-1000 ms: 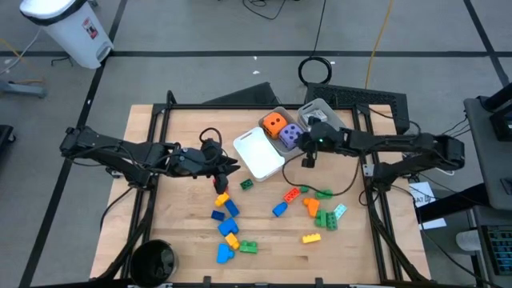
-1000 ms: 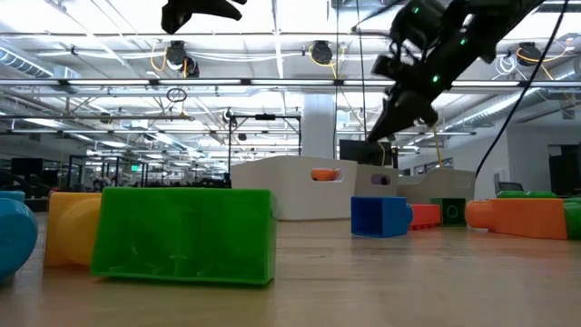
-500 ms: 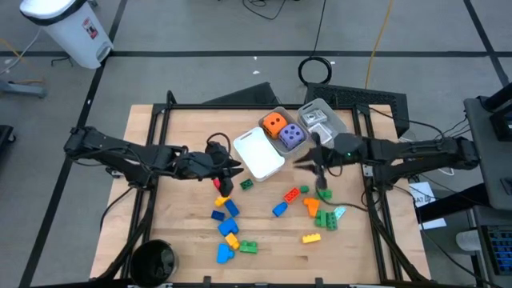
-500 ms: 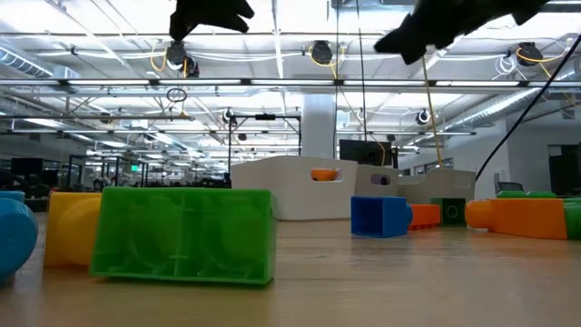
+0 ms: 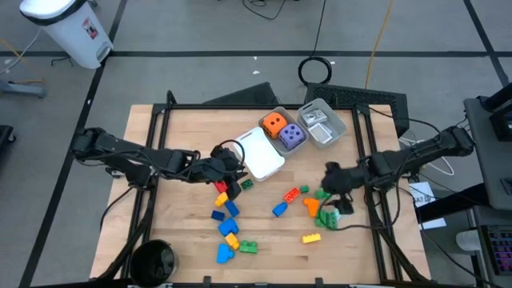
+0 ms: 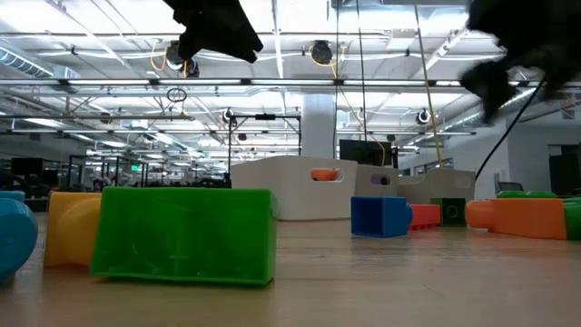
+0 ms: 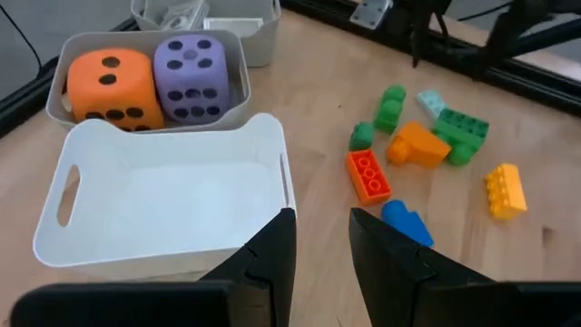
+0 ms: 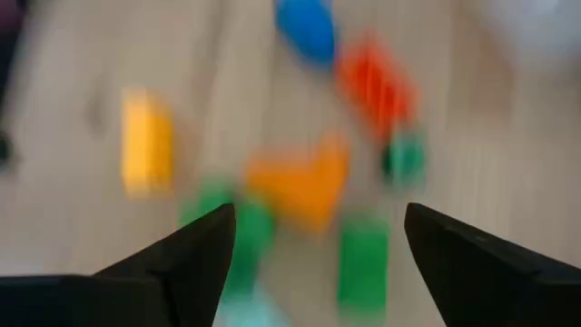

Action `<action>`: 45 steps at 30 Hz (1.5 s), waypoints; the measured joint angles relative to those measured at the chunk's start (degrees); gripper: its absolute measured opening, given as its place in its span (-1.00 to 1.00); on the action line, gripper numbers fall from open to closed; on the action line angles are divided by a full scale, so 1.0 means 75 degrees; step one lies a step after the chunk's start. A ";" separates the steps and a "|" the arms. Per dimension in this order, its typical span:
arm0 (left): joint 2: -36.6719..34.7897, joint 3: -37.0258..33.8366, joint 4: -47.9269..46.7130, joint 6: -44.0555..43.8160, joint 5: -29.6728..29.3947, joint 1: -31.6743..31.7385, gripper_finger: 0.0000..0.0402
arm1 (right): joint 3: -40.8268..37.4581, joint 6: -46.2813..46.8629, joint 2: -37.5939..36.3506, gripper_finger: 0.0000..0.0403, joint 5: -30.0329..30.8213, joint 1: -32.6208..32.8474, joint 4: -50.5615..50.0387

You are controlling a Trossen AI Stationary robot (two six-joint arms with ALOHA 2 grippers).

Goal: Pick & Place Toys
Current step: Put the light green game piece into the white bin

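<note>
Small bricks lie on the wooden table in two groups. The right group has a red brick, an orange brick, a green brick and a yellow brick. My right gripper hangs open above this group, whose bricks are blurred in the right wrist view. My left gripper hovers at the near corner of the white tray, its fingers a narrow gap apart with nothing between. An orange die and a purple die sit in a second tray.
A clear tray with small white items stands at the far right. The left brick group lies near the table's front, with a big green brick close to the low camera. Bare wood lies between the two groups.
My right gripper has swung from beside the trays toward the table's near and right edges, to above the right brick group, tipping downward and opening wide. My left gripper has sunk a little and edged toward the white tray.
</note>
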 joint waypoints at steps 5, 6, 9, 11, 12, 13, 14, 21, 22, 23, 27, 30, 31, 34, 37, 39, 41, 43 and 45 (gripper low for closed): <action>0.0038 0.0000 0.0160 -0.0013 -0.0074 0.0096 -0.44 | -0.0491 0.1229 0.0039 0.44 -0.0004 0.1109 -0.0449; 0.0038 0.0000 0.0243 -0.0013 -0.0086 0.0121 -0.44 | -0.0673 0.1214 0.0041 0.42 -0.0003 0.1327 -0.0208; 0.0023 0.0000 0.0436 -0.0013 -0.0097 0.0190 -0.44 | -0.1361 0.1126 0.0039 0.34 -0.0006 0.1889 0.0537; 0.0030 0.0000 0.0447 -0.0019 -0.0094 0.0227 -0.44 | -0.1896 0.1112 0.0041 0.30 0.0005 0.2162 0.1055; 0.0031 0.0000 0.0452 -0.0026 -0.0094 0.0251 -0.44 | -0.2162 0.1116 0.0041 0.28 0.0007 0.2260 0.1342; 0.0029 0.0000 0.0459 -0.0029 -0.0096 0.0264 -0.44 | -0.2407 0.1153 0.0041 0.25 0.0012 0.2340 0.1596; 0.0029 0.0000 0.0468 -0.0029 -0.0096 0.0281 -0.44 | -0.2658 0.1211 0.0041 0.23 0.0015 0.2415 0.1883; 0.0029 0.0000 0.0467 -0.0088 -0.0097 0.0356 -0.44 | -0.3389 0.1788 0.0025 -0.06 0.0948 0.2770 0.2268; 0.0029 0.0000 0.0473 -0.0103 -0.0095 0.0356 -0.44 | -0.3395 0.1830 0.0021 -0.12 0.1127 0.2803 0.2174; 0.0029 0.0000 0.0473 -0.0106 -0.0097 0.0356 -0.44 | -0.3395 0.1848 0.0026 -0.19 0.1201 0.2827 0.2126; 0.0029 0.0000 0.0473 -0.0109 -0.0096 0.0355 -0.44 | -0.3400 0.1829 0.0027 -0.46 0.1216 0.2833 0.2180; 0.0029 0.0000 0.0474 -0.0112 -0.0097 0.0356 -0.44 | -0.3384 0.2148 0.0018 -0.60 0.1184 0.2833 0.2254; 0.0029 0.0000 0.0473 -0.0112 -0.0097 0.0356 -0.44 | -0.3335 0.2266 0.0018 -0.61 0.1168 0.2833 0.2252; 0.0029 0.0000 0.0473 -0.0123 -0.0095 0.0356 -0.44 | -0.3036 0.2452 0.0003 -0.61 0.1118 0.2830 0.2184; 0.0029 0.0000 0.0473 -0.0136 -0.0096 0.0355 -0.44 | -0.2558 0.2341 -0.0054 -0.60 0.1195 0.2815 0.2092; 0.0029 0.0000 0.0494 -0.0136 -0.0097 0.0356 -0.44 | -0.2173 0.2097 -0.0110 -0.57 0.1325 0.2819 0.2228; 0.0029 0.0000 0.0515 -0.0168 -0.0096 0.0356 -0.44 | -0.1903 0.1742 -0.0128 -0.56 0.1619 0.2821 0.2284; 0.0029 0.0000 0.0545 -0.0197 -0.0095 0.0356 -0.44 | -0.1723 0.1383 -0.0127 -0.57 0.2032 0.2812 0.2379; 0.0029 0.0000 0.0628 -0.0199 -0.0094 0.0356 -0.44 | -0.1621 0.0916 -0.0124 -0.57 0.2653 0.2812 0.2916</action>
